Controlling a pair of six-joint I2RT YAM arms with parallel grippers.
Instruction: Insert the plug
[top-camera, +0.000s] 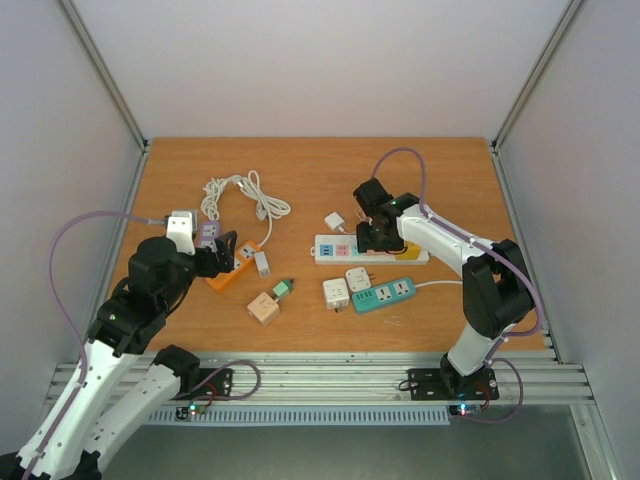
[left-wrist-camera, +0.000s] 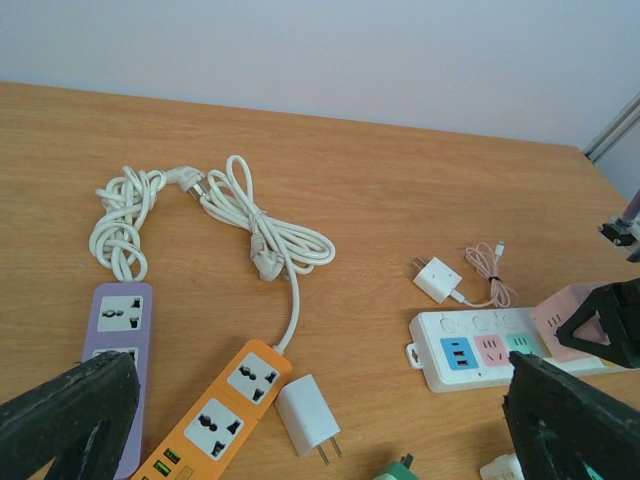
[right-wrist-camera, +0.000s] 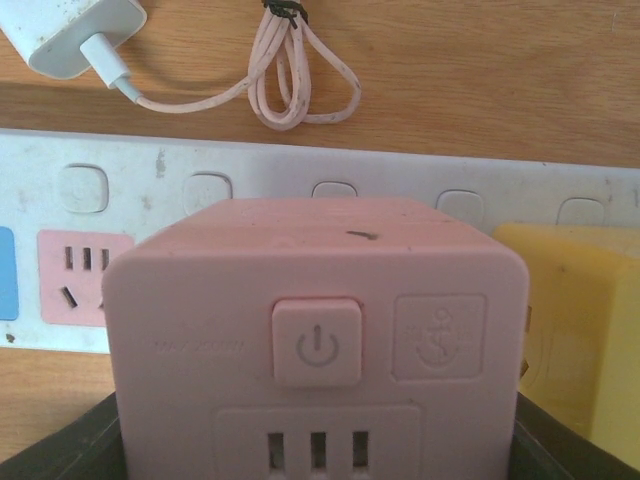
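Note:
My right gripper (top-camera: 374, 234) is shut on a pink cube plug (right-wrist-camera: 315, 300) with a power button and slots on its face. It holds the cube over the long white power strip (right-wrist-camera: 250, 180) at mid-table. Whether the cube's pins are seated in the strip is hidden. From the left wrist view the pink cube (left-wrist-camera: 568, 318) shows at the strip's (left-wrist-camera: 470, 350) right end between black fingers. My left gripper (left-wrist-camera: 320, 430) hangs open and empty over the orange strip (left-wrist-camera: 225, 405) and a white charger (left-wrist-camera: 305, 415).
A yellow cube (right-wrist-camera: 570, 330) sits on the strip just right of the pink one. A purple strip (left-wrist-camera: 120, 330), coiled white cable (left-wrist-camera: 250, 220) and a small charger with pink cord (left-wrist-camera: 440, 278) lie around. A teal strip (top-camera: 385, 295), white adapters (top-camera: 345, 288) and a beige cube (top-camera: 263, 307) plug lie nearer.

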